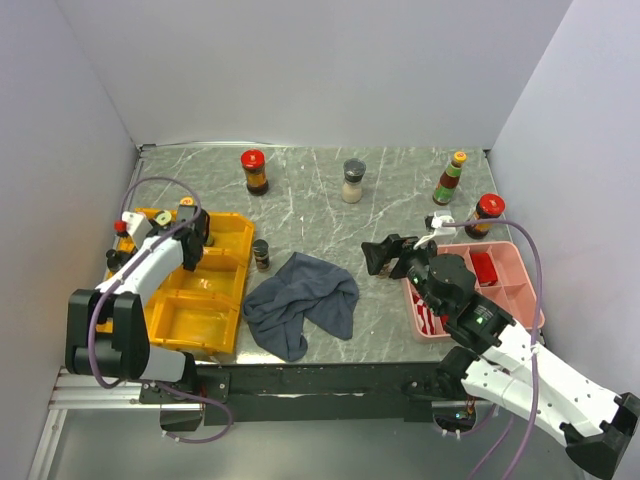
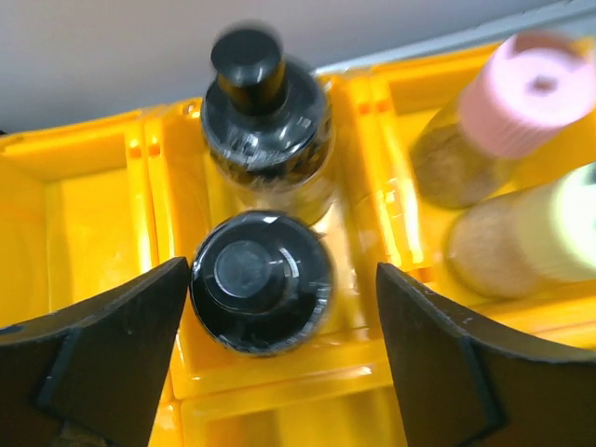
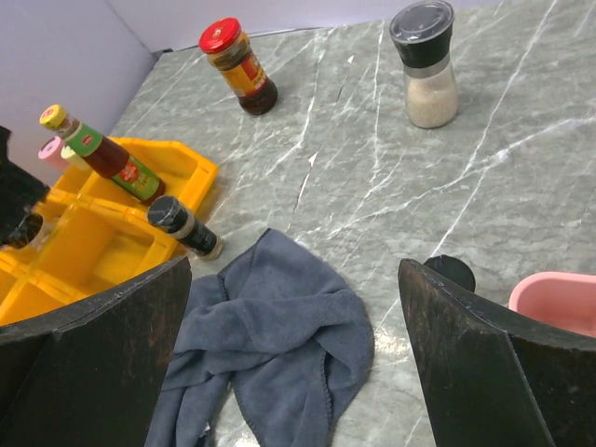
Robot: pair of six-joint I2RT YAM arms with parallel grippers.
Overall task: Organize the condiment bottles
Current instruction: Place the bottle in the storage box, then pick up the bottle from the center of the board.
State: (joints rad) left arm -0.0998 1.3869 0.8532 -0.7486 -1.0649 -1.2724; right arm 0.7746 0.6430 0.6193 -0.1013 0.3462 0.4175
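My left gripper hangs over the yellow tray, open. A black-capped bottle stands between its fingers, close against the left one and apart from the right. Behind it is a second black-capped bottle, and a pink-capped jar and a pale-green-capped jar lie in the neighbouring compartment. My right gripper is open and holds nothing, above the table beside the dark grey cloth. A small black-capped bottle stands between tray and cloth. A red-capped jar, a grey-capped grinder, an orange-capped sauce bottle and another red-capped jar stand farther back.
The pink tray sits at the right, under my right arm, with red items inside. A yellow-capped sauce bottle leans in the yellow tray's far corner. White walls close in the table on three sides.
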